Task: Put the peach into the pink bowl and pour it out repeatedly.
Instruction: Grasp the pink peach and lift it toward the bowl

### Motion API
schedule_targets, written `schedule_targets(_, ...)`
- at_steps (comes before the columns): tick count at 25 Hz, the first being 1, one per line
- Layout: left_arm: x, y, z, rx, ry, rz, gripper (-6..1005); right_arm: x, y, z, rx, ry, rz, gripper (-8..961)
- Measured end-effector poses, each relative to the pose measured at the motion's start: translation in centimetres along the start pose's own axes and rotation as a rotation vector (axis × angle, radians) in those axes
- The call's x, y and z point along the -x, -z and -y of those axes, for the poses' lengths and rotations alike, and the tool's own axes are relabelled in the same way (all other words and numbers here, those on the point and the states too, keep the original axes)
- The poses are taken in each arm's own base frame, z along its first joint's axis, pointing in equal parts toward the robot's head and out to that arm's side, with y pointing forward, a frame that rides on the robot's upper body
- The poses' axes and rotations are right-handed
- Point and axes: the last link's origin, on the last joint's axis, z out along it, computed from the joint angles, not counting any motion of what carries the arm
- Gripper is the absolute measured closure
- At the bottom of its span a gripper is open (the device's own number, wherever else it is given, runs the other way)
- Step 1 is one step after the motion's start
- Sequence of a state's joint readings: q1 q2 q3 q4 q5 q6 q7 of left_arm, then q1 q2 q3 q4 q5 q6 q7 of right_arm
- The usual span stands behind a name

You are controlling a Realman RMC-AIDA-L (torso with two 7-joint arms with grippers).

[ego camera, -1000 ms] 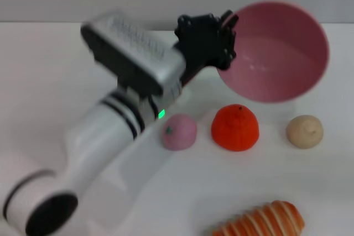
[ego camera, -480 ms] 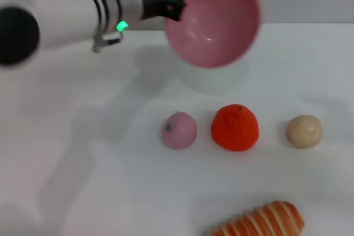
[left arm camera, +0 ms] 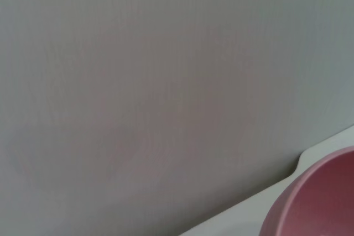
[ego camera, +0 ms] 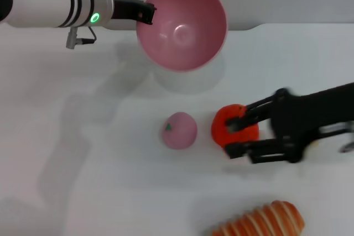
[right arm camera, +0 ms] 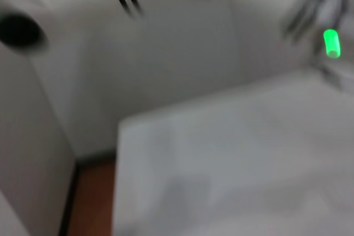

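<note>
The peach (ego camera: 180, 130), small and pale pink with a green mark, lies on the white table (ego camera: 99, 153), in no gripper's hold. My left gripper (ego camera: 148, 12) comes in from the upper left and is shut on the rim of the pink bowl (ego camera: 182, 26). The bowl is lifted above the table's far side, tilted so its empty inside faces the head camera. A piece of that bowl (left arm camera: 318, 203) shows in the left wrist view. My right gripper (ego camera: 234, 136) reaches in from the right, open, its fingers over the orange-red fruit (ego camera: 228, 126) just right of the peach.
A striped orange bread roll (ego camera: 260, 222) lies at the front edge. The right arm (ego camera: 315, 117) covers the table to the right of the orange-red fruit. A grey wall stands behind the table. The right wrist view is blurred, showing the table (right arm camera: 232, 164) and a green light (right arm camera: 331, 42).
The right arm has come in from the right over the orange-red fruit, hiding the beige ball. The left arm has carried the bowl down and leftward. The peach has not moved.
</note>
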State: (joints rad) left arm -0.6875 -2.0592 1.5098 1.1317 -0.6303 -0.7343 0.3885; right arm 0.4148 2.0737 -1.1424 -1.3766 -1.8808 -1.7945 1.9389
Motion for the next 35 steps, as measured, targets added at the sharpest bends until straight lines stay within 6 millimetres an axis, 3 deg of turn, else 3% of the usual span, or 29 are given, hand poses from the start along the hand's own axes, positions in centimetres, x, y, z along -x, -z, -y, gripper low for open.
schedule_targets(8,0.8,0.0,0.2,0.002,0.012,0.023,905,-0.7,-7.5,4.6,-0.126,-0.142,-0.248,506)
schedule_targets(15,1.1,0.0,0.3,0.002,0.015,0.029,904,-1.8,-11.2,6.6,-0.178,-0.181,-0.307,506)
schedule_targets(35,1.3,0.1,0.1,0.003,-0.001,0.032,903,-3.0,-12.9,8.8,-0.325,-0.258,-0.255,506)
